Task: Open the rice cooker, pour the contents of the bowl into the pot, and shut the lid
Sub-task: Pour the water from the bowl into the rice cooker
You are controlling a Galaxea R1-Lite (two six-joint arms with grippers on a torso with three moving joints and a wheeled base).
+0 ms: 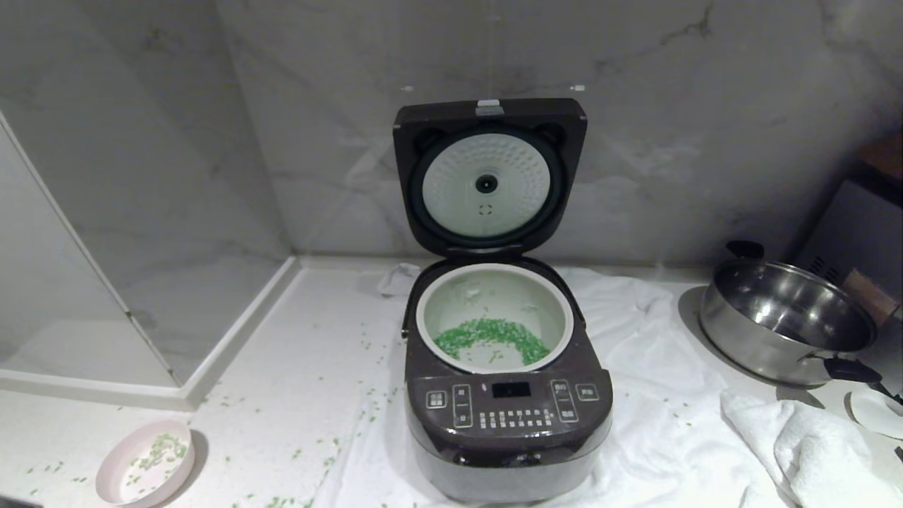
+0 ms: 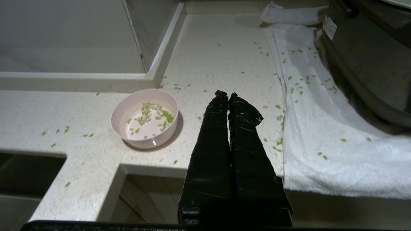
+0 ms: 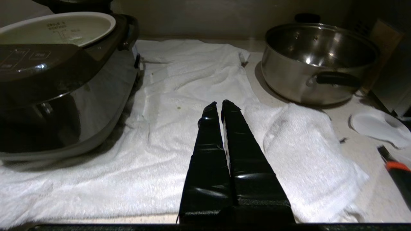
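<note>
Rice cooker (image 1: 504,395) lid (image 1: 488,176) up, green bits (image 1: 492,336) in pot (image 1: 494,317); left pincer (image 2: 228,95) & right pincer (image 3: 218,104) both clenched, empty, level over worktop (image 2: 208,57) front edge.

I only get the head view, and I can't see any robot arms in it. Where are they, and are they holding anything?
Observer: The left gripper hangs shut and empty near the counter's front edge, beside the bowl.
Operator: And the other one?
Observer: The right gripper is shut and empty too, over the white towel, between the cooker and the steel pan.
Operator: Anything past the pan that I'm missing?
Observer: Yes, a tool with an orange and black handle lies on the counter, near a small white dish.
</note>
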